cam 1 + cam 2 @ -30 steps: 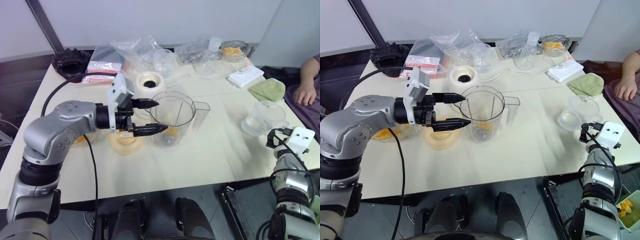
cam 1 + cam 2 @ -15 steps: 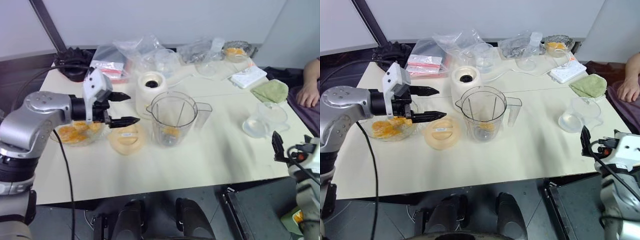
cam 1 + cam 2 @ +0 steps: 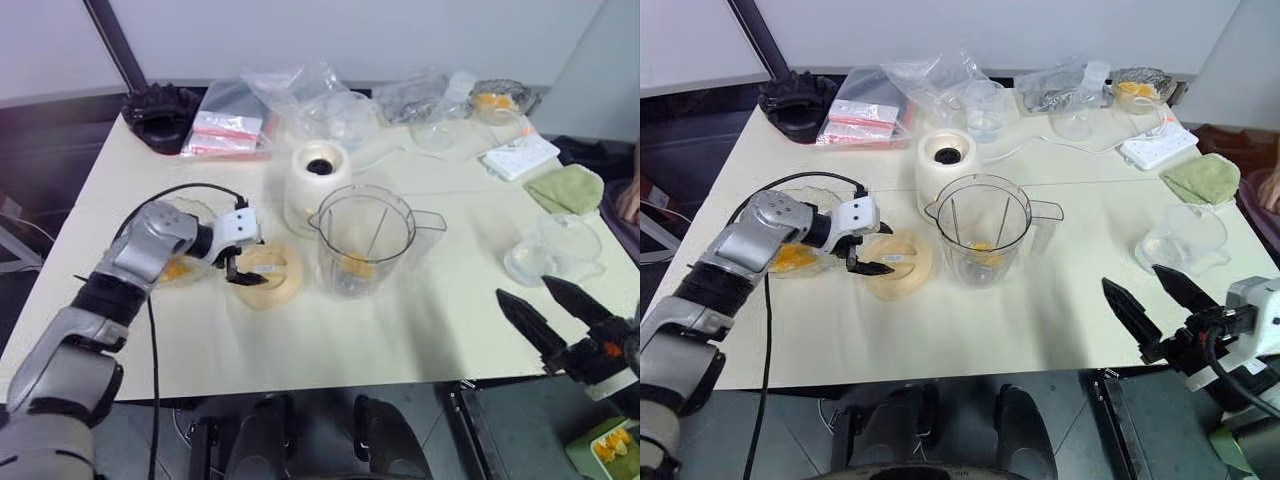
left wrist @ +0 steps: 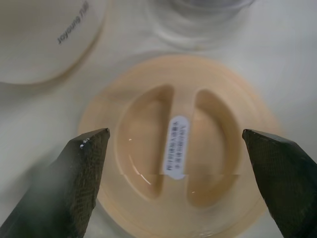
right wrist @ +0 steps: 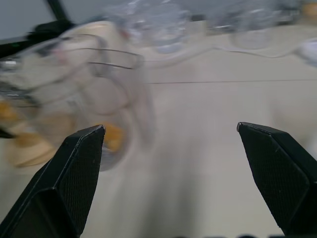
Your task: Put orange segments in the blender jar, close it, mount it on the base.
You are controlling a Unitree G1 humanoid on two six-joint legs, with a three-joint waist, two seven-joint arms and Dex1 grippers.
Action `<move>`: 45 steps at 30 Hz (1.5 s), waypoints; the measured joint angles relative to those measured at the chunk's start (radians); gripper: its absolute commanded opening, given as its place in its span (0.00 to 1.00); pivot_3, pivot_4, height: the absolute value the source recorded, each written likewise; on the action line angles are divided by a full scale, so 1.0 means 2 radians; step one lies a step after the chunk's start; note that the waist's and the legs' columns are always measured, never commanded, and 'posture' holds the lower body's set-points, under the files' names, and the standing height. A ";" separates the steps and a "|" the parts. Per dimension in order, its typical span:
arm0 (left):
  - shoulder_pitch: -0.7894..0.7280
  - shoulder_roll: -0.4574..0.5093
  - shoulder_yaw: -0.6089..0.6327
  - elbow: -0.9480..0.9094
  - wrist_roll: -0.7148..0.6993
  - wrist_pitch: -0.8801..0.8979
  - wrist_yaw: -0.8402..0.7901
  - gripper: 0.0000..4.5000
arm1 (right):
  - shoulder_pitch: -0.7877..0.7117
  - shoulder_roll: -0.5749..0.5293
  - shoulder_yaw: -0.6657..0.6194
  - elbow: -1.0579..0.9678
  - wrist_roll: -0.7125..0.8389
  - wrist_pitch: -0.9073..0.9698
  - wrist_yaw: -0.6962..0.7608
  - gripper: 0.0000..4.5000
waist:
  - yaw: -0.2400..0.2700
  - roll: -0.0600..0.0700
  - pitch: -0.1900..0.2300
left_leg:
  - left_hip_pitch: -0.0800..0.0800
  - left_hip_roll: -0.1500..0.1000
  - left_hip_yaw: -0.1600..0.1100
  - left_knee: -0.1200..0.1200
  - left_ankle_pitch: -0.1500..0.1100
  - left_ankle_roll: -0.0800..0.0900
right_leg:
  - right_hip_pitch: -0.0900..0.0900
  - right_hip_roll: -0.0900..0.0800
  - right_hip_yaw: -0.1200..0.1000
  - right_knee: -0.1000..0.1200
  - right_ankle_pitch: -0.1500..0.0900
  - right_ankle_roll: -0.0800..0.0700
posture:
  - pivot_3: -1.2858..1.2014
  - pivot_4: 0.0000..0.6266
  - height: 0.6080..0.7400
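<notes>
The left claw point(image 3: 868, 252) was spread wide over the lid point(image 3: 898, 263), holding nothing. The lid's raised ridge was smooth, so it might have slipped when pinched. The jar point(image 3: 983, 230) stood just beside the lid, with a few orange pieces point(image 3: 981, 247) inside; a bump could have tipped it. The base point(image 3: 945, 165) sat close behind. The right claw point(image 3: 1158, 301) was wide apart too, by the table's point(image 3: 1040, 320) near edge.

Right end effector point(image 5: 171, 131) wide open, two black fingers point(image 5: 64, 183) spread far apart, nothing between them. Ahead, blurred: blender jar point(image 5: 84, 99) upright on cream desk point(image 5: 198, 148), orange segments point(image 5: 113, 137) at its bottom. Pale base point(image 5: 106, 34) behind jar. Clear plastic containers point(image 5: 163, 22) at far edge, white cable point(image 5: 237, 52) across desk.
</notes>
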 measured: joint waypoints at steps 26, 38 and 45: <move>-0.121 -0.112 -0.008 0.299 0.147 -0.218 -0.029 0.88 | 0.060 -0.056 0.016 -0.065 0.034 0.009 -0.036 1.00 | -0.001 -0.003 -0.001 | 0.001 0.000 -0.002 0.006 -0.001 0.002 | 0.005 0.001 0.000 0.001 0.001 -0.001 | 0.52 0.24 1.00; -0.117 -0.120 -0.005 0.312 0.162 -0.232 -0.037 0.06 | 0.104 -0.139 -0.074 -0.075 0.077 0.031 0.029 1.00 | -0.002 -0.006 -0.003 | 0.005 0.004 -0.002 0.006 -0.002 0.000 | 0.008 0.000 0.000 -0.001 0.001 -0.001 | 0.52 0.24 1.00; -0.161 -0.099 0.053 0.236 0.098 -0.202 -0.105 0.06 | 0.061 -0.164 -0.059 -0.060 0.077 0.045 0.030 1.00 | 0.000 -0.006 -0.003 | 0.000 0.002 -0.001 0.006 -0.001 0.002 | 0.004 0.001 0.000 0.000 0.001 -0.002 | 0.52 0.24 1.00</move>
